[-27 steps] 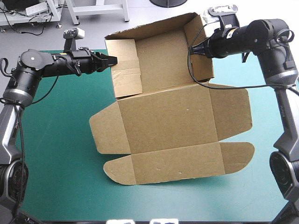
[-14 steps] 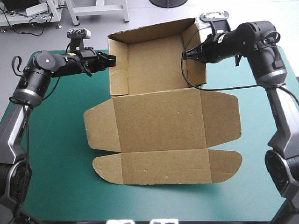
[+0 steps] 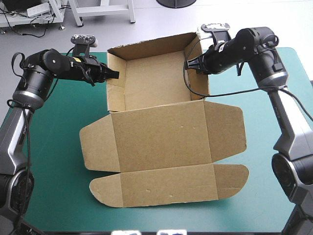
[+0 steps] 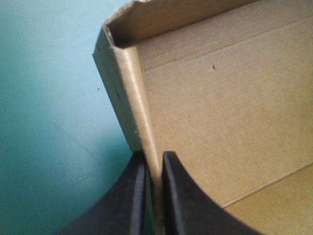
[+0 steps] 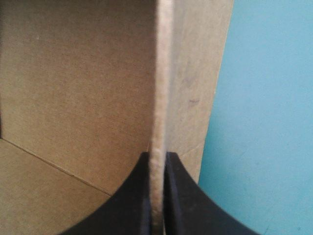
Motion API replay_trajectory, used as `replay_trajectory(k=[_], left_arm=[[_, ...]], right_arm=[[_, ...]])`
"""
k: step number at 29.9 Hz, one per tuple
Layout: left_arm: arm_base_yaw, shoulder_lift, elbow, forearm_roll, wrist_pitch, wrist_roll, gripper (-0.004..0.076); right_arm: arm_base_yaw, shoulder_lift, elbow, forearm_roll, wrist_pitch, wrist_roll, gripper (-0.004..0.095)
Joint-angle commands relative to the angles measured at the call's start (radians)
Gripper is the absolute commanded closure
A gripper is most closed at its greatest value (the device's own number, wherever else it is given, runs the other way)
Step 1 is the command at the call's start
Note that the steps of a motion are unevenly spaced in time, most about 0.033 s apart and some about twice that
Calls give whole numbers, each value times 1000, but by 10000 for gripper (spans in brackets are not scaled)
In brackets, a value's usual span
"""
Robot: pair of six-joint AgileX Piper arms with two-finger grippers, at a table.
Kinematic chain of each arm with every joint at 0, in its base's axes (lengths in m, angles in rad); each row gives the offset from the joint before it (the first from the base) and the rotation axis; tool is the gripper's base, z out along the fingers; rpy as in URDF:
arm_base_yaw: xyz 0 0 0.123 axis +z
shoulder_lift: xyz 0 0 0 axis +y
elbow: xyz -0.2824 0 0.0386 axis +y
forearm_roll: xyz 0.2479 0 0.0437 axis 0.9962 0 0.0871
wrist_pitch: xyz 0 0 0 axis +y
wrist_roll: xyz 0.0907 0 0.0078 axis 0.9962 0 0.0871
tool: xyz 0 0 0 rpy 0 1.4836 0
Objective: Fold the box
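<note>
Table (image 3: 54, 196) under a teal-green cover (image 3: 259, 205) is shown filling most of the high view, and the brown box (image 3: 161, 142) is held up over its middle, reaching toward the far edge. The box is seen as an open tray (image 3: 151, 81) at the far side, with its back wall and both side walls raised. The lid (image 3: 161, 134) is spread flat toward the near edge, a rounded flap is carried at each of its sides, and a long front flap (image 3: 168, 186) with rounded ends is lifted slightly off the cover. The left arm is brought in over the far left of the table, and the left gripper (image 3: 113, 74) is set at the top edge of the tray's left wall (image 3: 113, 95). In the left wrist view its black fingers (image 4: 173, 196) are all but closed, with that wall's edge (image 4: 132, 98) pinched between them. The right arm is reached in from the far right, and the right gripper (image 3: 190, 65) is placed at the right wall (image 3: 200, 88). In the right wrist view its fingers (image 5: 178, 196) are likewise nearly closed on the pale board edge (image 5: 161, 73), which is held upright between them, with the tray's inside to one side and the cover to the other.
</note>
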Motion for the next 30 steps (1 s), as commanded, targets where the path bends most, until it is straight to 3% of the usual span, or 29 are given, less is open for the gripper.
replay_trajectory(k=[1,5,17,30], left_arm=[[-28,-23,-41,4,84,-19,729],[-28,40,-41,78,157,-47,729],[-28,187,-41,195,235,-150,729],[-35,239,-41,165,178,-175,729]], right_arm=[[21,-18,37,134,9,-20,912],[21,18,97,124,8,-35,912],[21,154,112,89,8,-62,912],[21,226,112,50,-23,-115,913]])
